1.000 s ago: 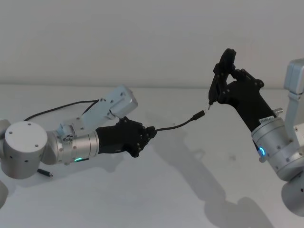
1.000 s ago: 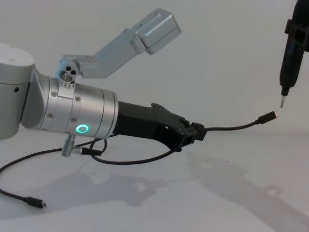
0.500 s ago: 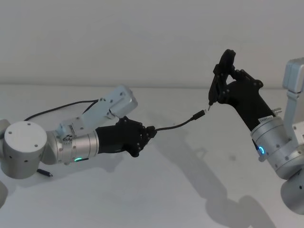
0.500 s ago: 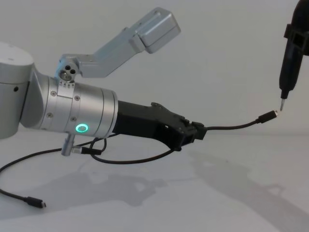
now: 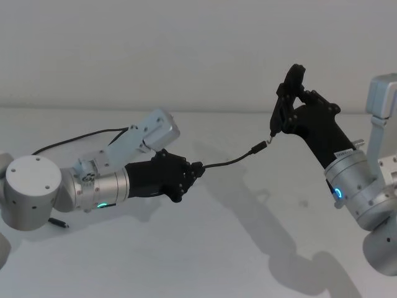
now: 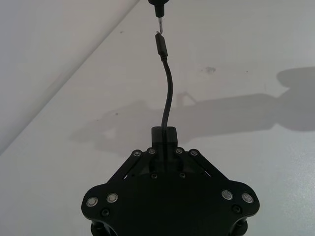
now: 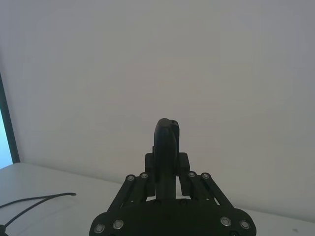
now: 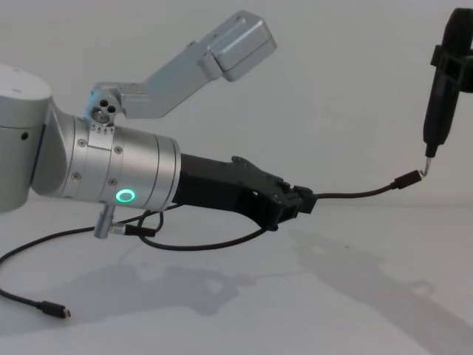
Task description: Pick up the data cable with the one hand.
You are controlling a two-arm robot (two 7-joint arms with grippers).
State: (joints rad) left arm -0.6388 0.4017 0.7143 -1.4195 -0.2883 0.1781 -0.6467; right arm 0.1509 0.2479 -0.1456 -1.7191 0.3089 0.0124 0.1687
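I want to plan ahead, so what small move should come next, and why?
Probably hold the left gripper steady: it is shut on the thin black data cable, already lifted, and the slim black pointed tool in the right gripper meets its silver-tipped plug.

You could not see where the data cable [image 8: 355, 194] ran inside the left gripper [image 8: 299, 203]; its fingers [image 6: 163, 135] covered that stretch. In the chest view the frame cut off the right gripper's tool [image 8: 442, 89] at the right edge. Whether its metal tip touched the plug [image 5: 258, 148] was too small to tell. The cable's slack left the chest view at the left edge.
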